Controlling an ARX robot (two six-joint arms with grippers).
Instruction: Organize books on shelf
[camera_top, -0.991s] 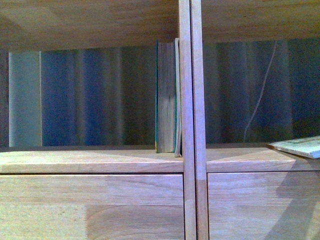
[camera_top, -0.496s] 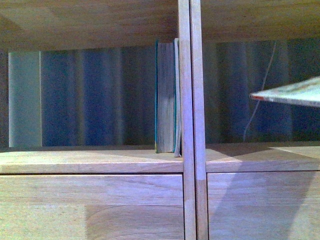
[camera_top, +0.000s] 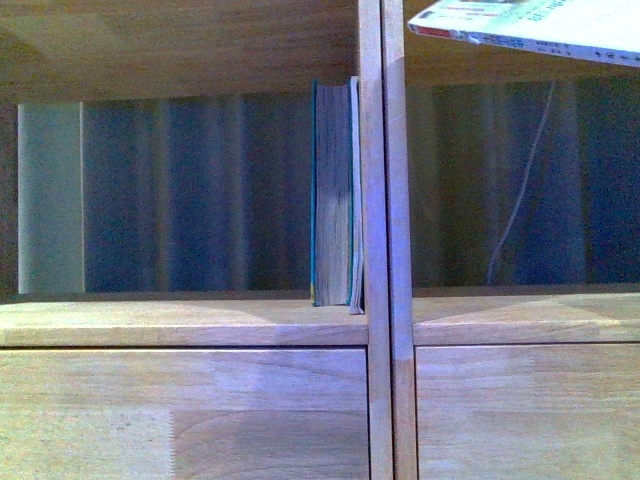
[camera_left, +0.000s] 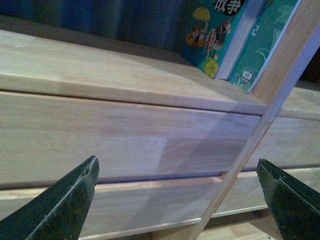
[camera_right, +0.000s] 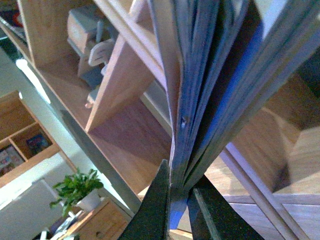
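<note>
behind the shelf (camera_top: 180, 325) hangs a dark blue curtain (camera_top: 200, 190), w/ a pale panel (camera_top: 50, 195) at far left and a thin white cord (camera_top: 520, 190) running down behind the right compartment. the central double upright (camera_top: 381, 200) splits the left compartment from the right. a plain drawer front (camera_top: 180, 410) sits under each.

left compartment: the teal book (camera_top: 330, 195) stands upright, greyish page edges facing out. a thinner book (camera_top: 356, 200) is squeezed btwn it and the upright, touching both. the left wrist view shows the same pair, the teal one w/ cartoon cover art.

the white paperback (camera_top: 540, 25) is up in the air at top right of the front view, tilted, red end toward the upright, in front of the right compartment's top board. the right pincer (camera_right: 180, 200) is clamped tight on one edge of it, and the pages fan apart beyond the fingers.

the left pincer (camera_left: 180, 200) is spread wide w/ nothing in it, low in front of the drawer fronts, near the upright.

the right wrist view's bg shows a potted plant (camera_right: 80, 190) and a grey object (camera_right: 92, 45) on other wooden shelving. can't tell what the object is.
</note>
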